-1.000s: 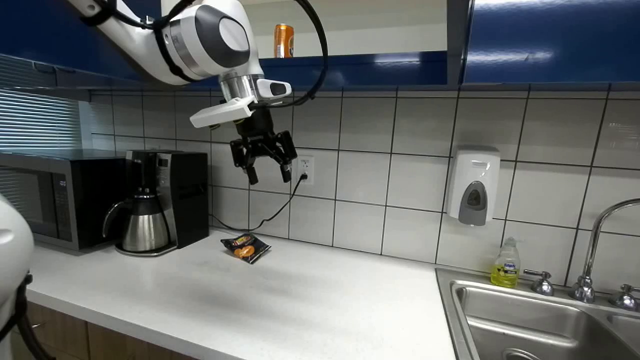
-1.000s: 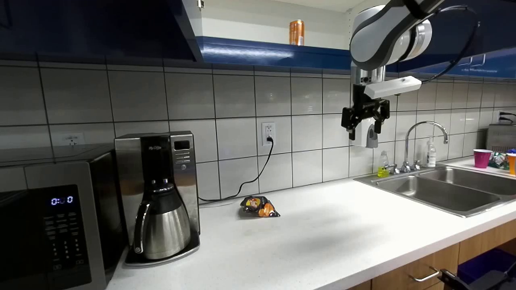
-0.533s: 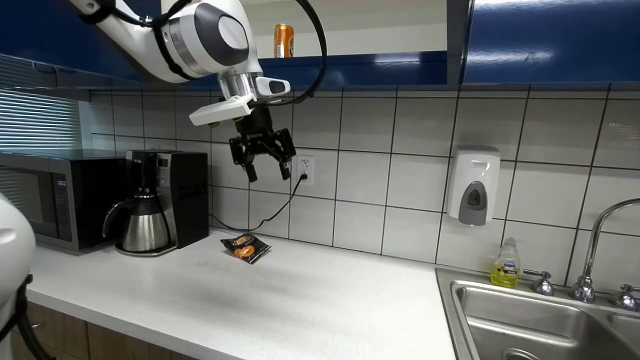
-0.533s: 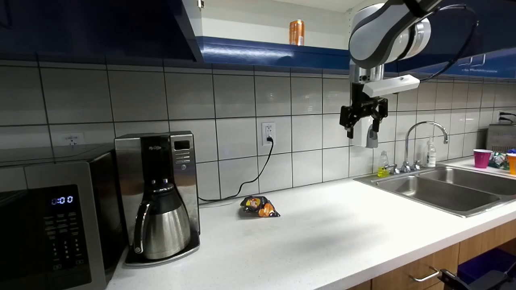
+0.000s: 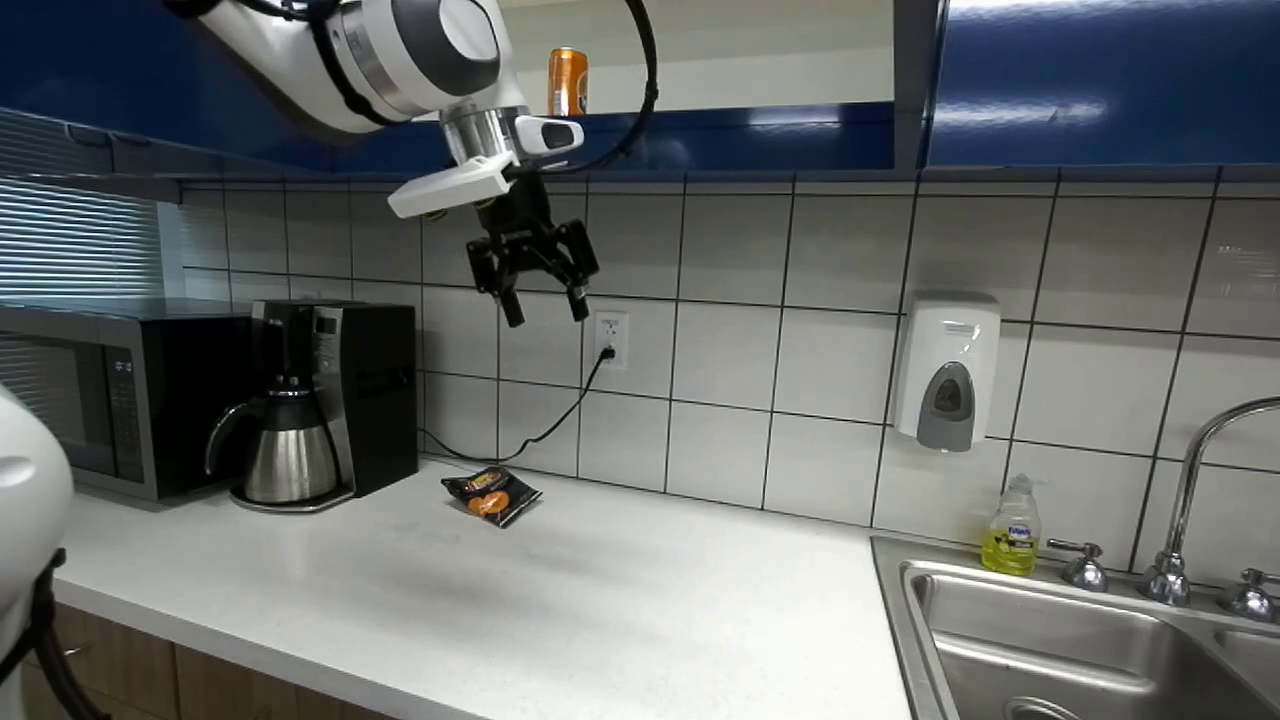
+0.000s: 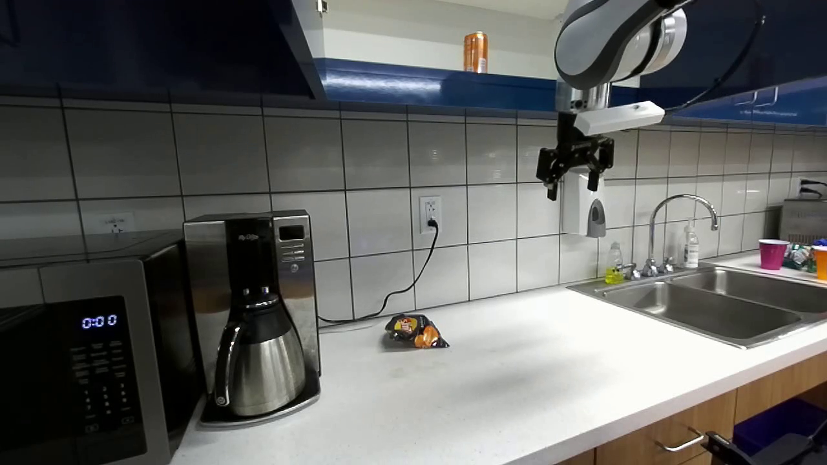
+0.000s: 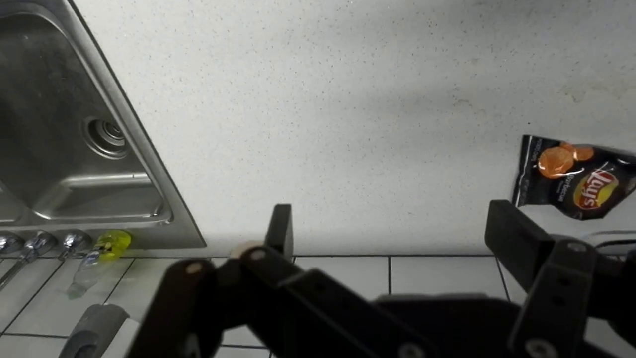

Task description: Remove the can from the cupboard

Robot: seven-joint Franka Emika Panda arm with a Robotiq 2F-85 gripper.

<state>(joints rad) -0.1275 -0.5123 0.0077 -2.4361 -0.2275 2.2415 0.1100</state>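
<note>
In an exterior view: orange can (image 5: 567,82), one, upright in the open cupboard (image 5: 740,140); white robot arm (image 5: 430,70), its jaws pointing down, spread wide, lower than the cupboard; black chip packet (image 5: 491,495), lying on the white tabletop (image 5: 650,600).

In an exterior view: coffee maker (image 6: 302,290) with steel pot (image 6: 266,368), beside the microwave (image 6: 97,361); can well apart from the jaws.

In the wrist view: jaws wide, above the tabletop; packet, lettered "Lay's"; steel sink (image 7: 174,236), bottle of yellow liquid (image 7: 102,253) at its rim.
</note>
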